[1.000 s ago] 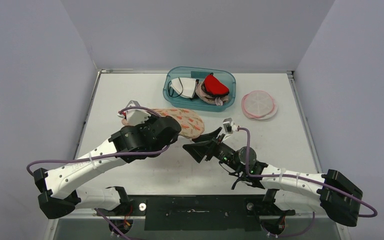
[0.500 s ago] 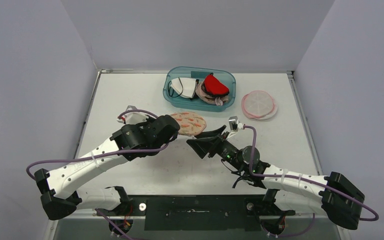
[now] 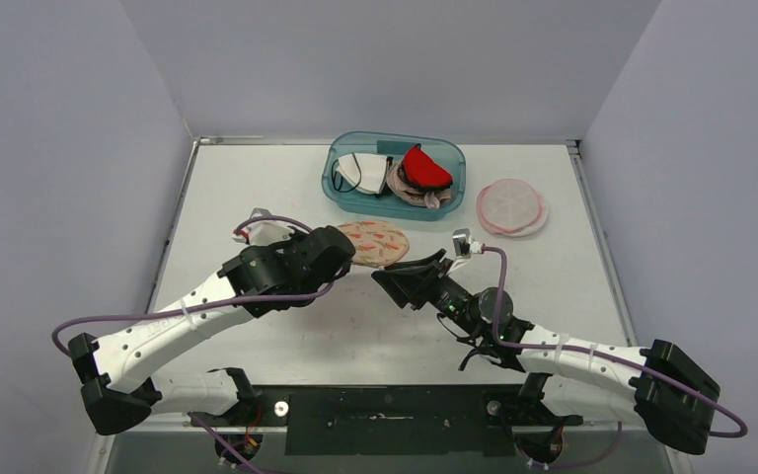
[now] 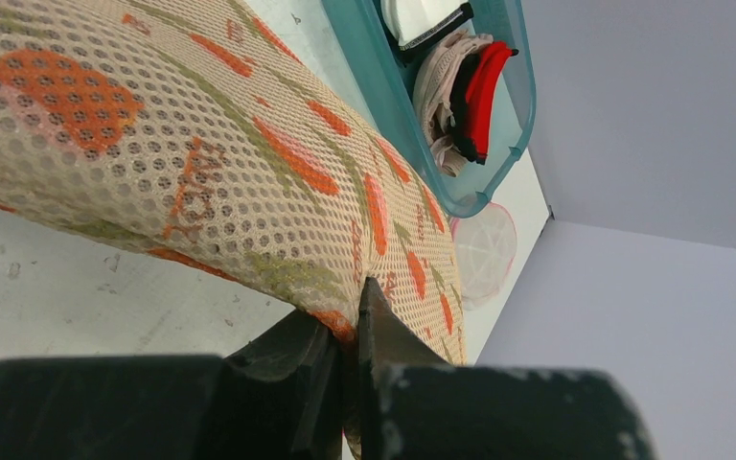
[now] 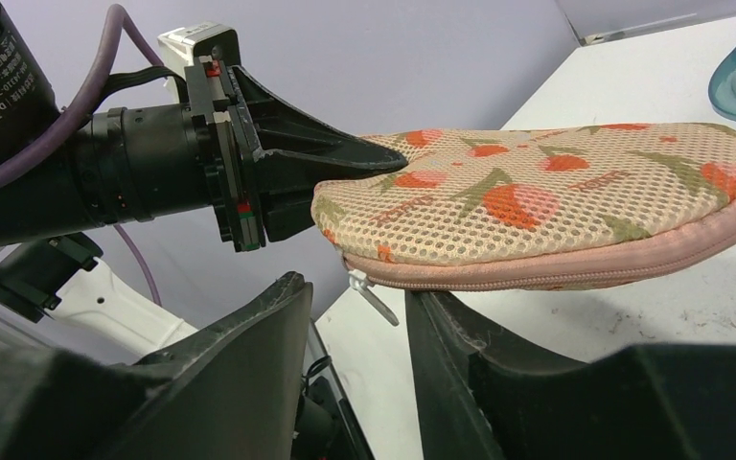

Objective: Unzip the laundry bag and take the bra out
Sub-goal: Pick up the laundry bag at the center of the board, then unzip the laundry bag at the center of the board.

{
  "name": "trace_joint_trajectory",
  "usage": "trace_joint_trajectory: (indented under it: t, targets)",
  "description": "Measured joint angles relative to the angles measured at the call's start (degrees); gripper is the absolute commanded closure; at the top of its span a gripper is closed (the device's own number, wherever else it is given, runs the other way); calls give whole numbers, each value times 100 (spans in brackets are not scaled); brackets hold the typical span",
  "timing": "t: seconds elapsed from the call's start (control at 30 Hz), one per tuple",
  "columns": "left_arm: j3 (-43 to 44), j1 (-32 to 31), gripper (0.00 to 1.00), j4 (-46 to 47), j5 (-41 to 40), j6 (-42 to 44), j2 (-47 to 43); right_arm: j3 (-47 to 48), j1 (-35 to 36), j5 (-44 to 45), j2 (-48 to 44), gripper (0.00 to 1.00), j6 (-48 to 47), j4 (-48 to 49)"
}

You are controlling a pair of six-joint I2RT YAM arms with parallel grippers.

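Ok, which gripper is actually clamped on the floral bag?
The left gripper: its jaws are shut on the mesh edge of the floral bag. The right gripper stands open, with the zipper pull between its jaws, gripping nothing.

My bench (image 3: 257, 188) is a plain white top, a bit scuffed, walled in on three sides. At the back sits a teal bin (image 3: 328, 176) with clothes (image 3: 424, 168) piled in it, and just right of it a round pink mesh disc (image 3: 511, 206) lies flat. The floral mesh bag (image 3: 380, 242) is out in the middle, in front of the bin; can't tell if it actually touches the surface.
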Motion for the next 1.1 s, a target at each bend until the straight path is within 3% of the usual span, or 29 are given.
trace_joint_trajectory:
  t: [0.27, 0.5, 0.77, 1.0, 1.1]
  targets:
    - [-11, 0, 100, 44, 0, 28, -2, -4, -2, -4, 0, 73, 17, -2]
    - [-61, 0, 100, 90, 4, 79, 0, -118, -4, -20, -55, 94, -7, -37]
    - [-140, 0, 100, 247, 46, 181, -2, -153, -4, 0, -350, 95, -144, -433]
    - [-614, 0, 100, 643, 90, 479, -68, 33, 0, 354, -745, 95, -726, -1917]
    - [-1091, 2, 100, 1287, 157, 938, -227, 66, 0, 553, -929, 95, -1021, -2520]
